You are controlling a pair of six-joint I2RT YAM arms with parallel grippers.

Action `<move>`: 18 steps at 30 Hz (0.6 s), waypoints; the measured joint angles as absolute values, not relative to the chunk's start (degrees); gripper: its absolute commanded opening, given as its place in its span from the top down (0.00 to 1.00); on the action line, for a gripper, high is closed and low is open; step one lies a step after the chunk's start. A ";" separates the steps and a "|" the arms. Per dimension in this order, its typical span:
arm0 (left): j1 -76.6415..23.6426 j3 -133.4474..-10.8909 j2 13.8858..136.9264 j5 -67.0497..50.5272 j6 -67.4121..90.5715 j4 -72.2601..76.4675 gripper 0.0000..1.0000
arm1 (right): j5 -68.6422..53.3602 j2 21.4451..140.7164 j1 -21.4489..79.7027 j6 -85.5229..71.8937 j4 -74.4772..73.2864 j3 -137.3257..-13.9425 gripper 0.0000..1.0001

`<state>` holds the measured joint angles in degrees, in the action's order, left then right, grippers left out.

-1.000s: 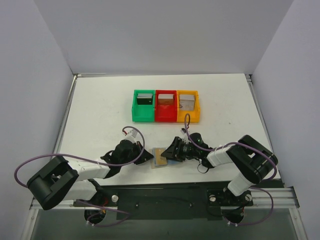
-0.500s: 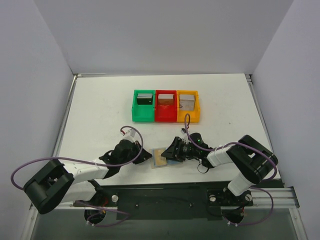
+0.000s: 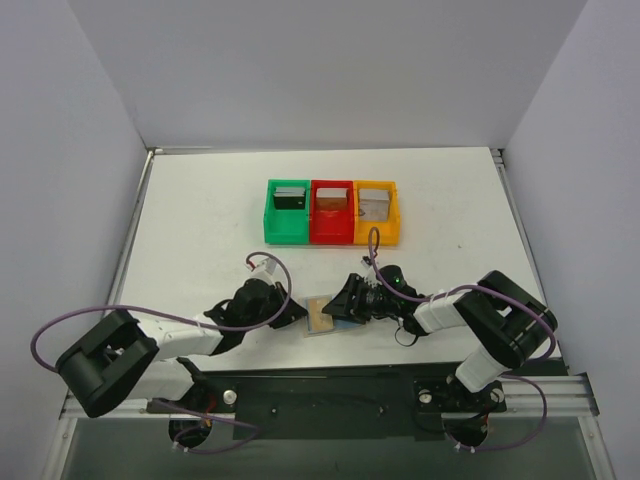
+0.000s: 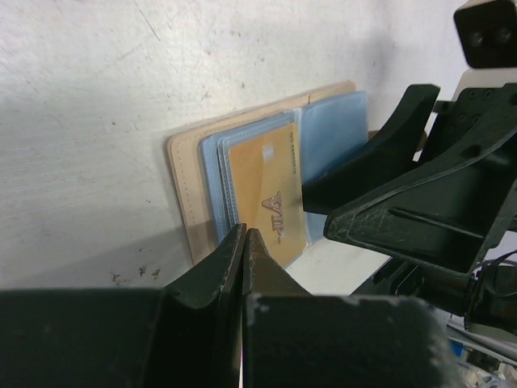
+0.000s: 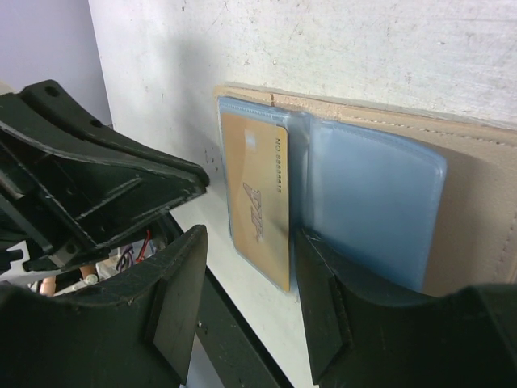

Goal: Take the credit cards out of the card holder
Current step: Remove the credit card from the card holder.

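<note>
**Card holder.** The card holder (image 3: 318, 324) lies open and flat on the table (image 3: 200, 230), close to the near edge and between the two grippers. Both bluish pocket panels face up inside the tan border.

**Credit cards.** A gold-coloured card (image 4: 262, 187) sits in the left pocket panel with most of its face showing. Three small boxes stand in the bins at the far centre of the table:
- a dark box (image 3: 290, 197) in the green bin (image 3: 285, 233)
- a brownish box (image 3: 330, 199) in the red bin (image 3: 331, 235)
- a grey box (image 3: 374, 204) in the orange bin (image 3: 378, 235)

**Left gripper.** The left gripper (image 4: 243, 234) has its jaws closed together, with nothing visible between them. The tips sit at the left edge of the holder, by the pocket sleeves.

**Right gripper.** The right gripper (image 5: 246, 242) has its jaws moderately apart and holds nothing. One finger (image 5: 323, 279) lies over the right pocket panel, though contact cannot be confirmed. The other stands off the holder's edge
</note>
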<state>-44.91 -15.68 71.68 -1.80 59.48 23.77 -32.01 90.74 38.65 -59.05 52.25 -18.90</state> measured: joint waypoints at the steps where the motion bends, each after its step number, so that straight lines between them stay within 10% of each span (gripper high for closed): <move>1: -45.12 -15.88 73.03 -2.28 59.48 24.38 1.00 | -32.01 90.74 38.65 -59.05 52.23 -18.90 0.57; 18: -45.71 -15.99 77.01 -3.53 59.51 28.58 1.00 | -32.01 90.39 38.65 -58.65 51.29 -19.18 0.57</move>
